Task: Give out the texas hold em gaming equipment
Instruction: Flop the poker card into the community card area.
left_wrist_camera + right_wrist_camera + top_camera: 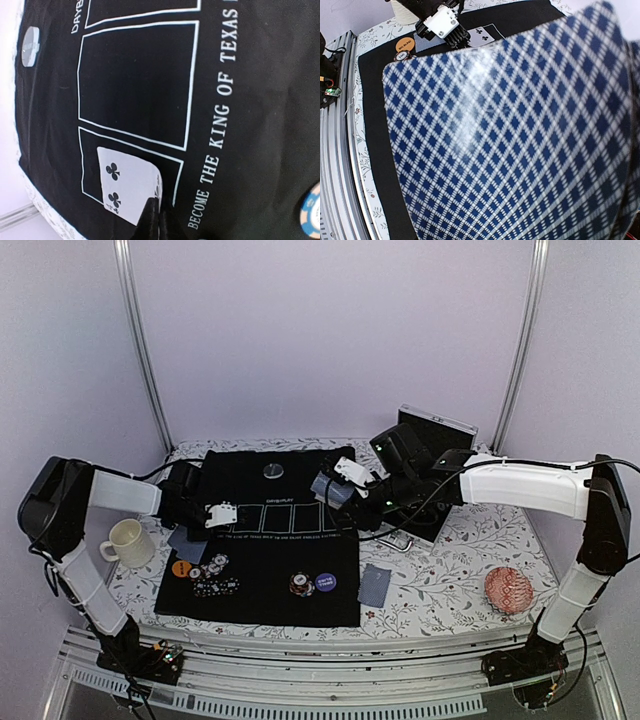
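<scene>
White-walled booth, flowery tablecloth (450,580) with a black poker mat (260,600) on it. The right gripper (341,480) pinches a blue-checked card (510,135) in the air over the mat's far right corner. The left gripper (153,218) is clamped shut on a clubs card (127,182), face up in the leftmost printed box. Cream mug (127,542) sits left of the mat, chip stacks (215,570) on its near edge.

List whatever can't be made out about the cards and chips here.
The held card in the right hand: right wrist view shows only its checked back; face hidden.
The clubs card: left wrist view, the left hand covers one corner, so its rank is unsure.
The chip: left wrist view, cut by the frame edge.
The purple disc: top view, lettering too small.
</scene>
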Robot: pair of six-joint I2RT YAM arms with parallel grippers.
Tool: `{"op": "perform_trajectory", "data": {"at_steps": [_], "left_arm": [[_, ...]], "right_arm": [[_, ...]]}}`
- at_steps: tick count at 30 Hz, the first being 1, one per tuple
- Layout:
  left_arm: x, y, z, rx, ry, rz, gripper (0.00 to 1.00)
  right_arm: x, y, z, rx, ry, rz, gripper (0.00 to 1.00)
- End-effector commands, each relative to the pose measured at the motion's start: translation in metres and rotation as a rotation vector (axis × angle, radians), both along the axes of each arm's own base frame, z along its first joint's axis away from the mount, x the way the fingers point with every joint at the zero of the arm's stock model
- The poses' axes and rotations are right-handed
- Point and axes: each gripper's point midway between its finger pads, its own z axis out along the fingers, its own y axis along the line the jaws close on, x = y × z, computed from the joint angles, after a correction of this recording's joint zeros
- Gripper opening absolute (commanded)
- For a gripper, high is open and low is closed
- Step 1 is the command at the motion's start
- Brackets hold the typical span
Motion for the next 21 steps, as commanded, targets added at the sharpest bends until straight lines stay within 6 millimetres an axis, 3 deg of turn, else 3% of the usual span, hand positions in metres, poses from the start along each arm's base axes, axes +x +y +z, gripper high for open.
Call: {"op": "perform_trajectory", "data": {"at_steps": [1,3,7,10,15,18,21], "left_arm": [[0.003,0.005,0.008,0.003,-0.061,-0.036,0.06],[0.005,0.01,0.006,0.018,-0.068,-0.023,0.11],[0.008,0.015,0.004,0.035,-0.073,0.005,0.32],[0.007,0.016,0.006,0.041,-0.074,0.01,0.38],[0.005,0.02,0.016,0.073,-0.087,0.009,0.39],[0.013,0.009,0.045,0.039,-0.152,0.018,0.39],[0.032,-0.017,0.115,-0.127,-0.316,0.067,0.4]], "right_arm": [[0.001,-0.002,0.015,0.038,-0.022,-0.006,0.37],[0.001,-0.002,0.016,0.04,-0.021,-0.006,0.37],[0.0,-0.002,0.017,0.042,-0.022,-0.007,0.37],[0.001,-0.003,0.017,0.04,-0.022,-0.009,0.37],[0.0,-0.004,0.017,0.039,-0.023,-0.013,0.37],[0.0,-0.004,0.018,0.04,-0.025,-0.014,0.37],[0.002,-0.004,0.019,0.038,-0.03,-0.019,0.37]]}}
